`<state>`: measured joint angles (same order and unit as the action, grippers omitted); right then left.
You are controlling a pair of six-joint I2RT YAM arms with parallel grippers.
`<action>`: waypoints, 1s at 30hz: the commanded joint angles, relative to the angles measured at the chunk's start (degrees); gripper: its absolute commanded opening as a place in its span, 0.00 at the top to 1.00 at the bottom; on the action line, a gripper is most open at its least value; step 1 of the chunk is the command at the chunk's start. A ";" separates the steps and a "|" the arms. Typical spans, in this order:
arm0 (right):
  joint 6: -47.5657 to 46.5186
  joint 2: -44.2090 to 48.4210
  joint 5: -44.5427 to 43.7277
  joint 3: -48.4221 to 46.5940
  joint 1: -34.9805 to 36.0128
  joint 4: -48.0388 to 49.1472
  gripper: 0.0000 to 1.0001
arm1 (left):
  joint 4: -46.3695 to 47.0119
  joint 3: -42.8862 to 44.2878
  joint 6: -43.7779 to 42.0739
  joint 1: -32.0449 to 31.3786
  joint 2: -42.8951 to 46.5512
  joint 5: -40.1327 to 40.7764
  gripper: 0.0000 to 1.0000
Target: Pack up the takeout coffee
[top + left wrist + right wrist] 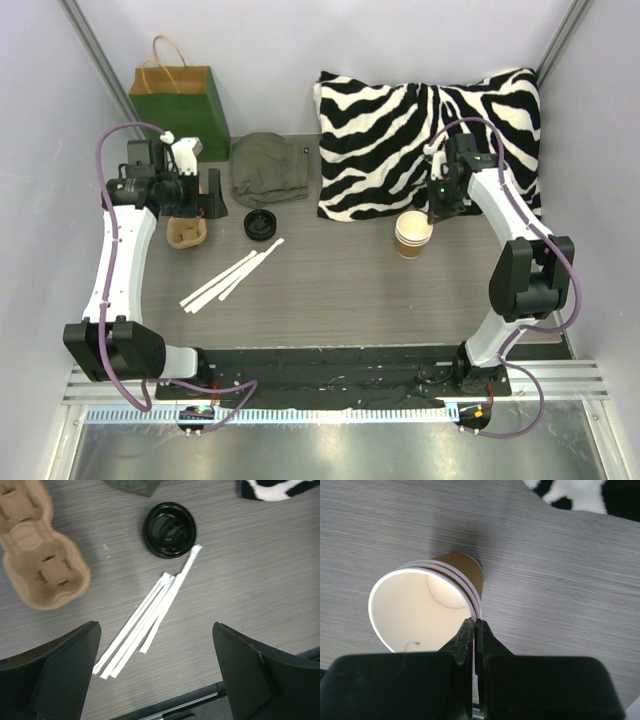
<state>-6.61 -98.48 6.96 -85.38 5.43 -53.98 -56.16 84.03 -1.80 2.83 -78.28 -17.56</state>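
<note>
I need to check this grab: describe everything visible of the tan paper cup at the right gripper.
The tan kraft-paper cup is really a nested stack: three white rolled rims show. It is open, without lid, white and empty inside. It stands upright on the grey table, just in front of the zebra-striped pillow. The right gripper is shut on its rim.

The right gripper (433, 214) hangs at a paper cup (412, 237) right of centre; a black lid (260, 224) lies centre-left.
</note>
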 commanded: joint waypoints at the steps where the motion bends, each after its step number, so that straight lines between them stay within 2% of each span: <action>1: -1.91 3.82 3.05 -3.12 -2.35 -1.57 0.99 | 5.70 1.57 3.11 -4.57 -0.99 -7.91 0.00; 7: -1.92 3.91 7.88 -3.74 -4.64 -1.84 0.99 | 11.67 9.55 13.21 -20.48 -9.16 -6.26 0.00; 8: -1.83 3.99 8.50 -3.21 -6.21 -1.92 0.99 | 12.73 10.44 17.41 -24.15 -10.48 -6.87 0.00; 12: -0.60 4.43 12.89 -1.28 -6.31 -1.40 0.99 | 21.26 11.77 28.14 -31.91 -18.02 -8.28 0.00; 15: 0.90 5.22 15.10 -0.05 -6.31 0.00 0.99 | 24.51 14.58 32.54 -37.45 -23.82 -7.84 0.01; 20: 2.39 5.75 17.90 0.66 -6.31 0.63 0.99 | 27.42 19.05 37.13 -42.90 -30.95 -6.87 0.27; 24: 2.92 5.75 18.61 0.57 -6.31 0.98 0.99 | 28.56 21.78 42.31 -43.26 -35.97 -10.64 0.56; 27: 3.01 5.66 18.79 0.83 -6.31 1.07 0.99 | 31.71 20.48 45.74 -43.61 -36.95 -12.32 0.64; 30: 3.10 6.01 18.88 1.62 -6.31 1.50 0.99 | 35.05 18.03 47.33 -44.14 -36.07 -13.90 0.64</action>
<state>-4.38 -95.24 23.97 -84.40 -0.82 -54.22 -28.86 102.78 40.58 -41.15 -116.29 -27.55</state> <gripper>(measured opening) 0.036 0.359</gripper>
